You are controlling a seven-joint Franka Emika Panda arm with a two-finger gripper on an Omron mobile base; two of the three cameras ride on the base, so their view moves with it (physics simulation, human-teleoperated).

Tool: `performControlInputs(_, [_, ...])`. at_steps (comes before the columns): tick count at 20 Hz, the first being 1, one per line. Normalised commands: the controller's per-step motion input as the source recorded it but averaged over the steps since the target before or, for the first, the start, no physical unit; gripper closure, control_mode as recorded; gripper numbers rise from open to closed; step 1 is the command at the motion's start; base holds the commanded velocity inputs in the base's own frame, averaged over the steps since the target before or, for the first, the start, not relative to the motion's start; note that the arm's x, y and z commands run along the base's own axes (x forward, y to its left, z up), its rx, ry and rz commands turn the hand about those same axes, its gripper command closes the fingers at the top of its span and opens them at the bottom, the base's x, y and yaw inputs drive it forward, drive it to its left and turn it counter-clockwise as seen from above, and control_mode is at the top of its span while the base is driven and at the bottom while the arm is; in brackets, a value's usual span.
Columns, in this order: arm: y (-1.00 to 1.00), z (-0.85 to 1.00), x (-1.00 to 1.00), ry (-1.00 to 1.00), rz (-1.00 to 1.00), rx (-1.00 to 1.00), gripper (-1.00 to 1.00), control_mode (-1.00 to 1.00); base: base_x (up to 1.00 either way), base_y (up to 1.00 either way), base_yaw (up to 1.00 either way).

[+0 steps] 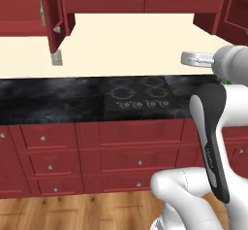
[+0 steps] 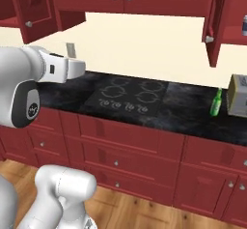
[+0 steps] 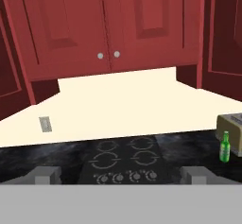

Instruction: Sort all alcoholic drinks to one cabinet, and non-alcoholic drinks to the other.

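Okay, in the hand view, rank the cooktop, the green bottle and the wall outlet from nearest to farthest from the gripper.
1. cooktop: on the black counter just ahead of the open gripper, central.
2. green bottle: upright on the counter, off to the right by the toaster.
3. wall outlet: on the cream back wall behind the counter, to the left.

The black worktop carries a built-in cooktop at its middle. Out at three o'clock of the cooktop stands a bright green bottle, upright, just beside a boxy toaster at its three o'clock.
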Motion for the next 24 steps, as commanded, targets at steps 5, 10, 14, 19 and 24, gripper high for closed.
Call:
performControlInputs(5, [0.00,0.00,0.00,0.00,0.00,0.00,-1.00,1.00,-0.19,-0.58,0.06])
performControlInputs(10, [0.00,0.00,0.00,0.00,0.00,0.00,-1.00,1.00,-0.19,-0.55,0.06])
performControlInputs(14, [0.00,0.00,0.00,0.00,0.00,0.00,-1.00,1.00,-0.19,-0.55,0.06])
performControlInputs(19, [0.00,0.00,0.00,0.00,0.00,0.00,-1.00,1.00,-0.18,-0.54,0.06])
performControlInputs(24, [0.00,0.00,0.00,0.00,0.00,0.00,-1.00,1.00,-0.17,-0.52,0.06])
